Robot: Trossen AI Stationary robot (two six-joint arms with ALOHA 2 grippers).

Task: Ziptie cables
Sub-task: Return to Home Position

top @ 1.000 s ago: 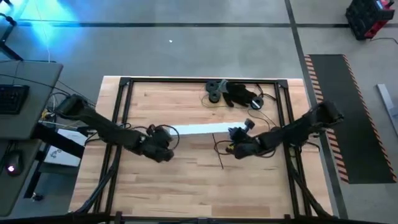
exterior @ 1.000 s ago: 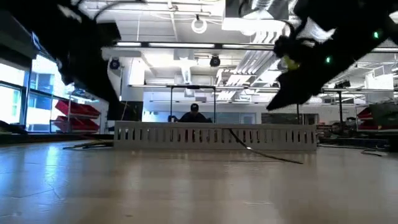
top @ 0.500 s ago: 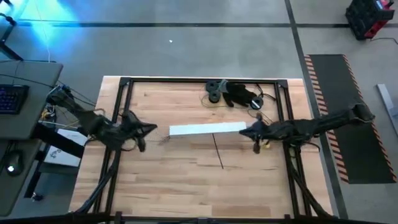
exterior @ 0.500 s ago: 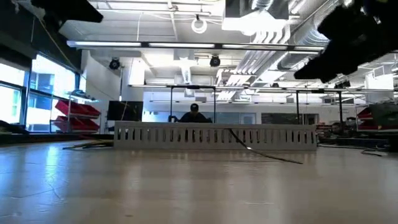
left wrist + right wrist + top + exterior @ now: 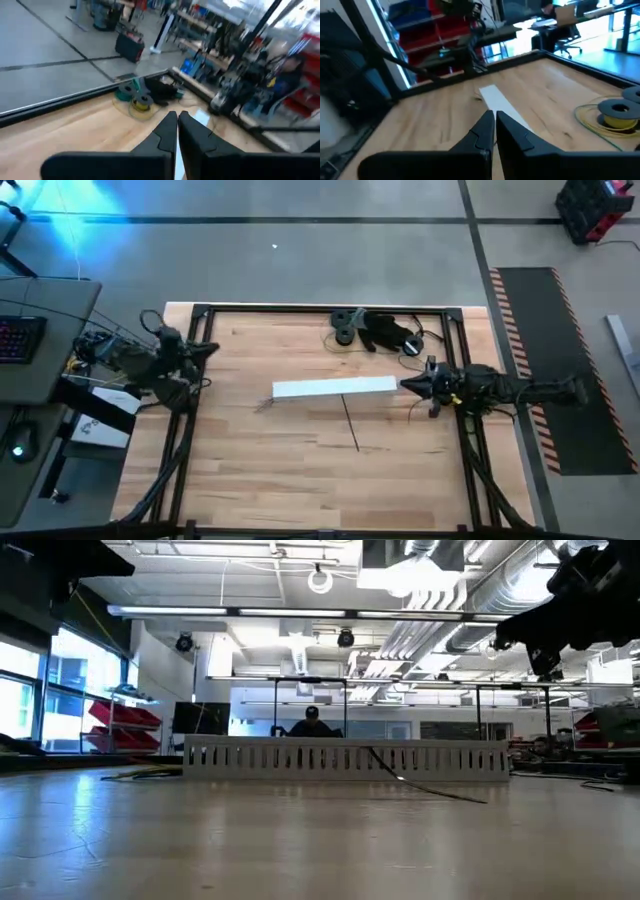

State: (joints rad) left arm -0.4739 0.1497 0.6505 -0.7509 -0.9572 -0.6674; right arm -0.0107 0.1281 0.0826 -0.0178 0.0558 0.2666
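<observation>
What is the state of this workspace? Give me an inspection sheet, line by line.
Surface: wooden table inside black frame rails.
Job's things: white cable duct lying mid-table; thin dark cable running from it toward the near edge.
Clutter: spools and a dark heap at the far edge.
End effectors: left end effector at the table's left edge, shut, empty; right end effector raised beside the duct's right end, shut, empty.
Cables: thin dark one loose on the wood by the duct; yellow wire coiled by a spool.
Surroundings: person beyond the table; keyboard desk on the left.
</observation>
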